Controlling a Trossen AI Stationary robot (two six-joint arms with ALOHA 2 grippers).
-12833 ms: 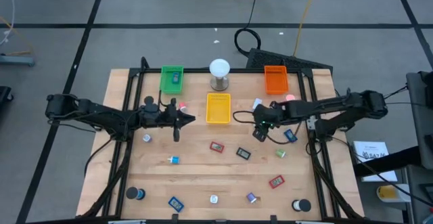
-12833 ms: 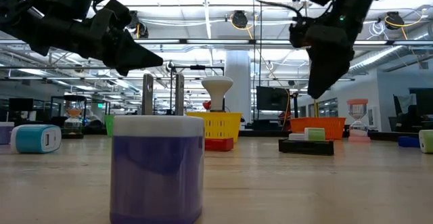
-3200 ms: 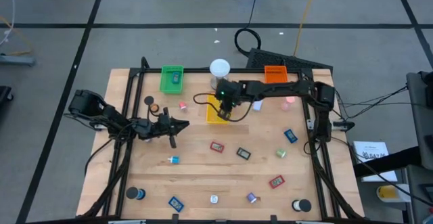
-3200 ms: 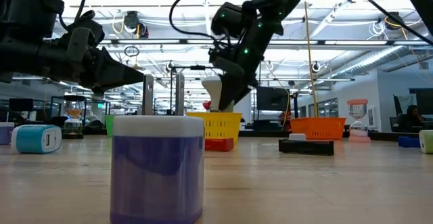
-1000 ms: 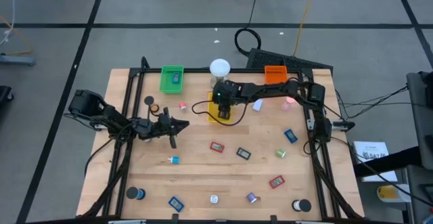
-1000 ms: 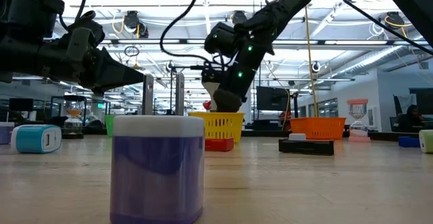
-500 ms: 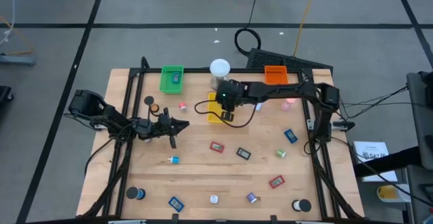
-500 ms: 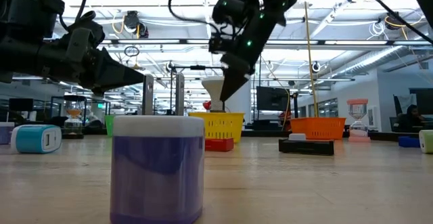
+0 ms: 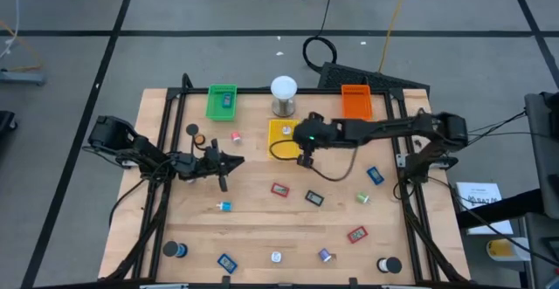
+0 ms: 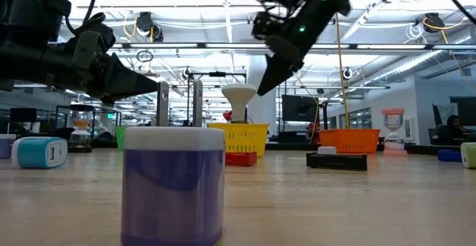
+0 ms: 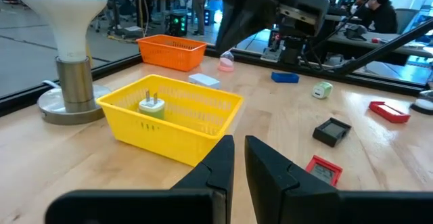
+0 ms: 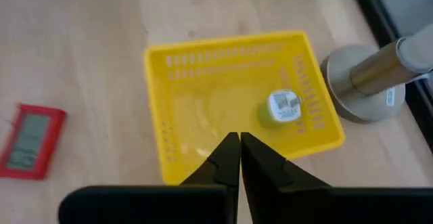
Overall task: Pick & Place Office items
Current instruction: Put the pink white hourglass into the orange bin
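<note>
A white and green plug-like item lies inside the yellow tray. My right gripper hangs shut and empty above the tray's near right corner, pointing slantwise down. Other office items lie loose on the wood: a red piece, a dark piece, a blue piece, a green bit and black rolls. My left gripper waits level at the table's left, its fingers shut to a slit with nothing between them.
A white-domed metal cylinder stands just behind the yellow tray. A green tray holding a small item sits at the far left, an orange tray at the far right. A purple and white cylinder stands close to the low camera.
My right gripper has risen out of the yellow tray and drawn back toward the table's right and near side, and its fingers have shut on nothing. The white and green item stays lying in the tray.
</note>
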